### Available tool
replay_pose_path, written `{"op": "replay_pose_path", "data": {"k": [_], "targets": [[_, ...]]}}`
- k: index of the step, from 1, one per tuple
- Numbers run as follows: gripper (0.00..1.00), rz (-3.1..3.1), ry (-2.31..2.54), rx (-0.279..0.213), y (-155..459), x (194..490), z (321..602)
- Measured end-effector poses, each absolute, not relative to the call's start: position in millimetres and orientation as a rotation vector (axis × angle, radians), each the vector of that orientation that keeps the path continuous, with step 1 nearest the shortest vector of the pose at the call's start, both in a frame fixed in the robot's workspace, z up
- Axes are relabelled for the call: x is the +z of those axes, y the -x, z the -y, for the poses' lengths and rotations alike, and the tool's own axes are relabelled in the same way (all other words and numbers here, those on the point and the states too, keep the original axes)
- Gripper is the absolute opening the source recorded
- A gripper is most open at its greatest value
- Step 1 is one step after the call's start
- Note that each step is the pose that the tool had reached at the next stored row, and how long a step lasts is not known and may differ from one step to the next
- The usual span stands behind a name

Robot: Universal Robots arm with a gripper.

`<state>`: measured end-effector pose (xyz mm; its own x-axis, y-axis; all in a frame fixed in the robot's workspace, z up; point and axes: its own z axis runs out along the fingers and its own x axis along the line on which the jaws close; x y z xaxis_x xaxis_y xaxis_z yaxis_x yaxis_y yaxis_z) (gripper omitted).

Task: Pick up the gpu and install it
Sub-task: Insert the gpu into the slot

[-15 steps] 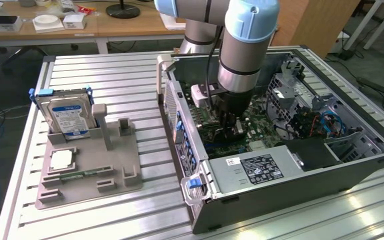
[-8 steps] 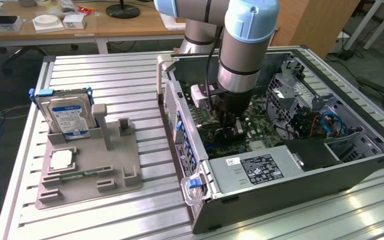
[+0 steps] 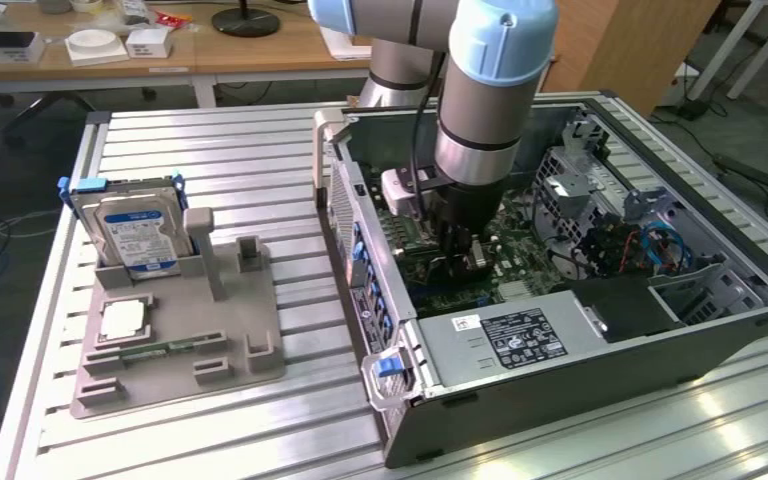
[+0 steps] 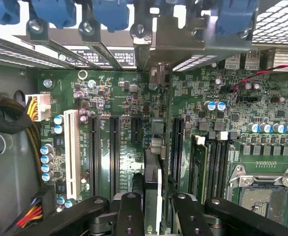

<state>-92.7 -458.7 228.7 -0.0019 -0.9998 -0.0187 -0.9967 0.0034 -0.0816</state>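
The gpu [image 4: 155, 162] shows edge-on as a thin dark card with a silvery bracket end, standing upright over the motherboard [image 4: 119, 147] between the black expansion slots. The tool [image 4: 153, 209] is clamped narrow on its top edge, one black finger on each face. The arm [image 3: 484, 110] reaches straight down into the open computer case [image 3: 704, 330], near the counter's [image 3: 224, 150] far edge. The card's lower edge is hidden, so its seating is unclear.
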Motion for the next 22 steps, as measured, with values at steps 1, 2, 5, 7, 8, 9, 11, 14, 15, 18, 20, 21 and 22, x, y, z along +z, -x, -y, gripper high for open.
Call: {"op": "replay_pose_path", "data": {"k": [1, 2, 5, 7, 8, 9, 11, 14, 15, 18, 20, 21, 22], "targets": [[0.27, -2.174, 2.166, -0.066, 93.3, 228.6, 458.5], [0.28, -2.174, 2.166, -0.069, 93.1, 228.9, 458.5], [0.34, -2.173, 2.167, -0.07, 92.8, 231.1, 458.7], [0.34, -2.172, 2.167, -0.072, 92.7, 233.9, 458.7], [0.34, -2.172, 2.167, -0.072, 92.7, 235.8, 458.7], [0.34, -2.172, 2.166, -0.073, 92.7, 238.0, 458.7], [0.34, -2.17, 2.165, -0.076, 92.7, 243.2, 458.7], [0.34, -2.169, 2.163, -0.079, 92.7, 251.8, 458.7], [0.34, -2.168, 2.163, -0.081, 92.7, 254.8, 458.7], [0.34, -2.167, 2.161, -0.083, 92.7, 263.9, 458.7], [0.34, -2.166, 2.16, -0.085, 92.7, 270.5, 458.7], [0.34, -2.165, 2.16, -0.086, 92.7, 272.4, 458.7], [0.33, -2.165, 2.16, -0.086, 92.7, 272.5, 458.7]]}}
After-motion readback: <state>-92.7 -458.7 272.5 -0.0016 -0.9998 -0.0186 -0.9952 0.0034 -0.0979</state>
